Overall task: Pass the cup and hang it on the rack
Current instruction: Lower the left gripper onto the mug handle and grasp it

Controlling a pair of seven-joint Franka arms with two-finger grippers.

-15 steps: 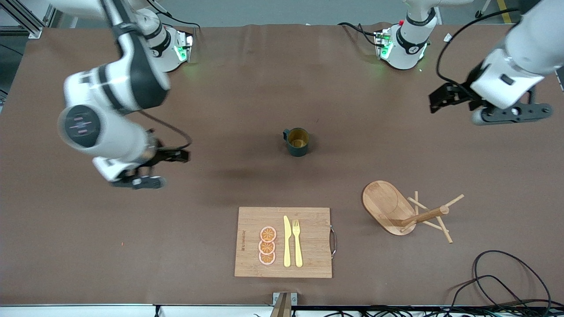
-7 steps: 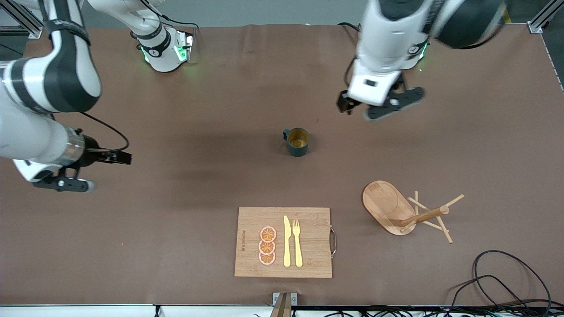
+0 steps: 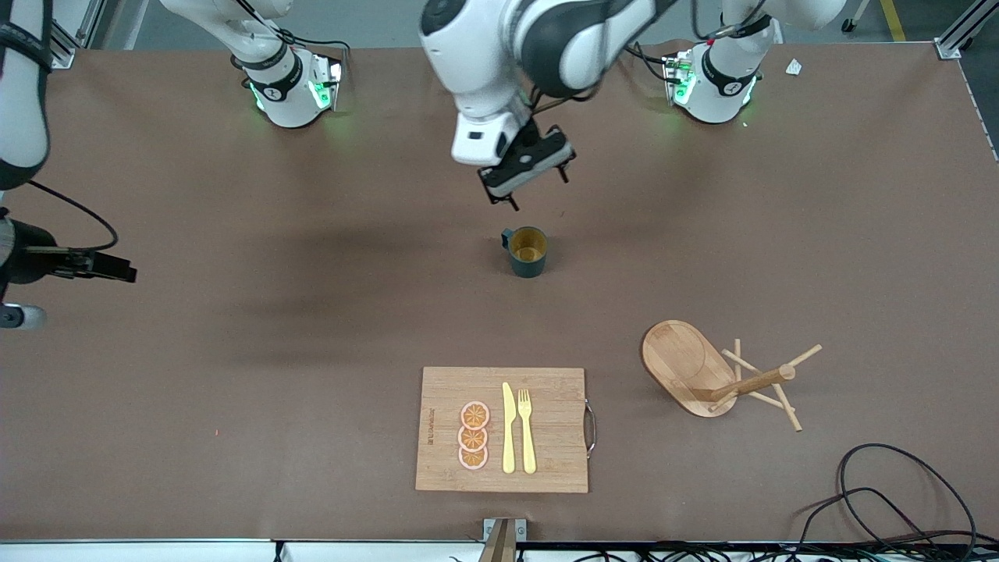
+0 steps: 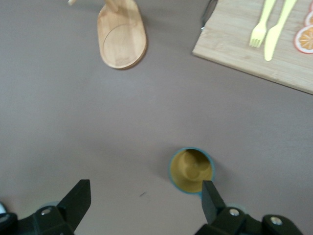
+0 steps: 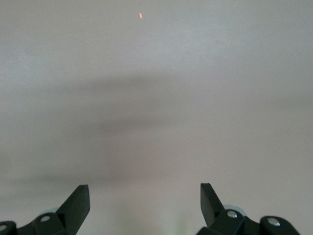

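On my tabletop (image 3: pixel 234 375) I logged: one cup (image 3: pixel 527 251), upright near the middle with nothing touching it; one rack (image 3: pixel 706 373), tipped on its side toward the left arm's end, nearer the front camera than the cup; one cutting board (image 3: pixel 546 437) nearest that camera, carrying a knife (image 3: pixel 508 428), a fork (image 3: pixel 527 429) and three orange slices (image 3: pixel 473 435). My left gripper (image 3: pixel 524 181) hung over bare tabletop just beside the cup, jaws spread wide and holding nothing. My right gripper (image 5: pixel 144 198) hung over bare tabletop at the right arm's end, well apart from the cup, jaws likewise wide and unloaded.
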